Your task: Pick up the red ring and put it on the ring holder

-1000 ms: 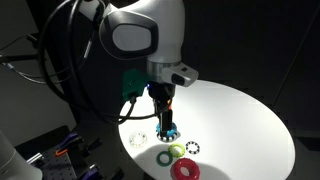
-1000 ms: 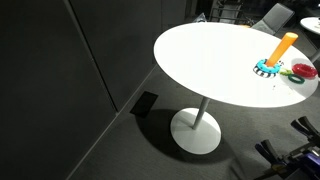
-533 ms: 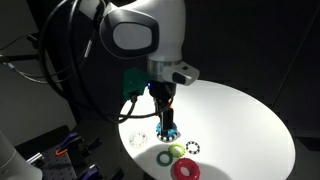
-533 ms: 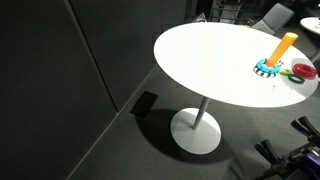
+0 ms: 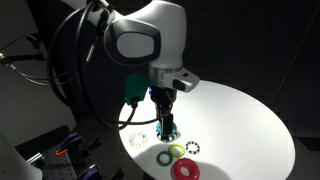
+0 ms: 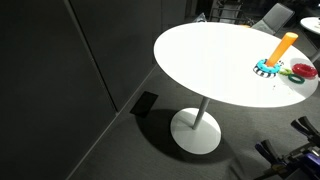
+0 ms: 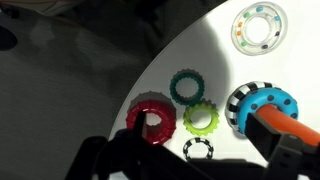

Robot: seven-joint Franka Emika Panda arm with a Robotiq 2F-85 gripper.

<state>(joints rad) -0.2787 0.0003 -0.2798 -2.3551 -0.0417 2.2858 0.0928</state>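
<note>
Red ring [image 7: 134,116] lies flat on the white table [image 5: 245,120], close to its near rim, just beside the lime-green ring [image 7: 189,121] and not far from the ring holder [image 6: 281,49]. The gripper [image 5: 164,110] hangs above the table, close to the holder's orange peg. It carries nothing, and its jaws are spread wide open.

Several things could go wrong from here. The ring is thick and rounded, so the fingers may skid off it and push it toward the rim, perhaps over it. A wide approach could catch the lime-green ring or the small black-and-white ring [image 7: 187,150] as well. Moving off sideways too low could knock the peg over.
</note>
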